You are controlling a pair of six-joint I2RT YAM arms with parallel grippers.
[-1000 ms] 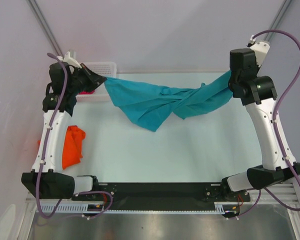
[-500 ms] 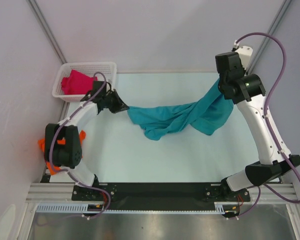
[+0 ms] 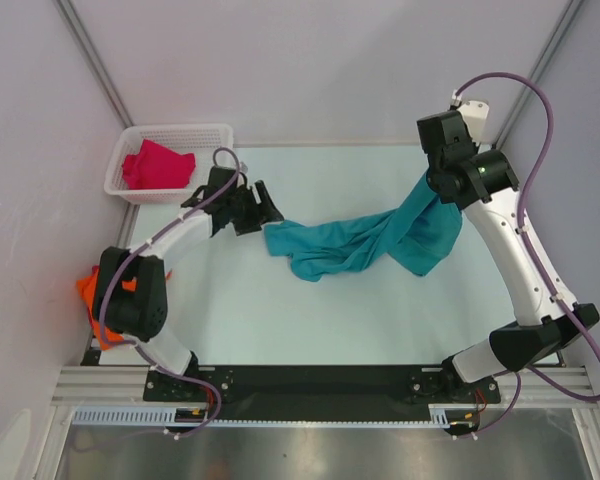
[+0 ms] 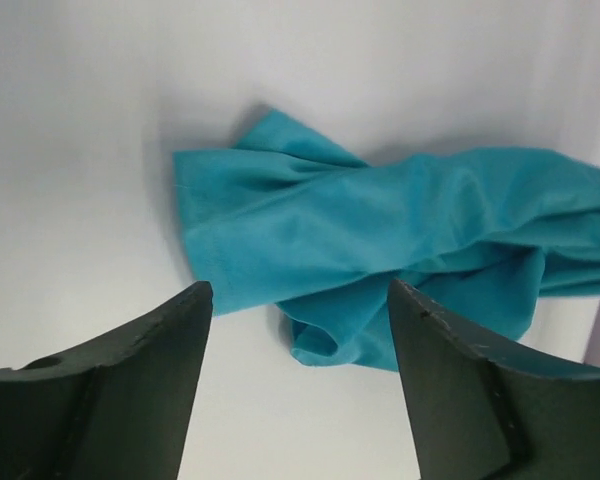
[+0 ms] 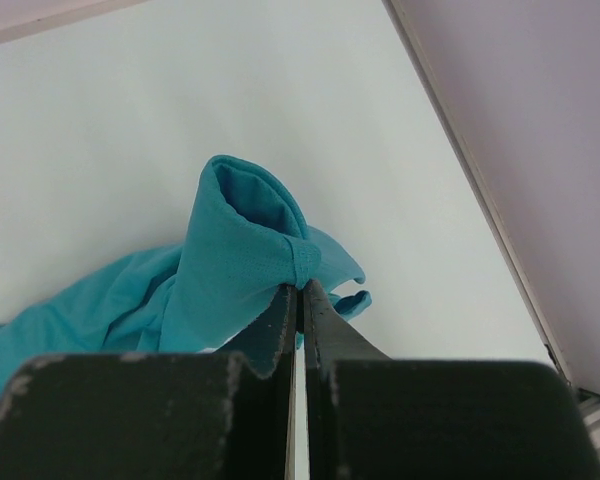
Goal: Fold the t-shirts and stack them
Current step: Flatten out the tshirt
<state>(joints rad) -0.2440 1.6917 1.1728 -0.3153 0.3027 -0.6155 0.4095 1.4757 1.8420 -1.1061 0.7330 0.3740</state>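
The teal t-shirt (image 3: pixel 355 243) lies bunched and twisted across the middle of the worktop (image 3: pixel 360 320), its right end raised off the surface. A second ago it hung stretched in the air between both arms. Since then the left jaws have let go and now stand spread, empty, just beside the dropped left end. The right jaws stay pressed together, pinching a folded bit of hem. So the shirt is down but not flat. I judge it needs a fresh grip on a corner and a pull to spread it before any fold; nothing is folded or stacked yet.

The magenta t-shirt (image 3: pixel 158 165) sits crumpled in the white lattice basket (image 3: pixel 215 132) at the far left corner. The orange t-shirt (image 3: pixel 88 290) lies at the left edge, partly hidden behind the left arm's elbow. Nothing lies between the left jaws and the loose end
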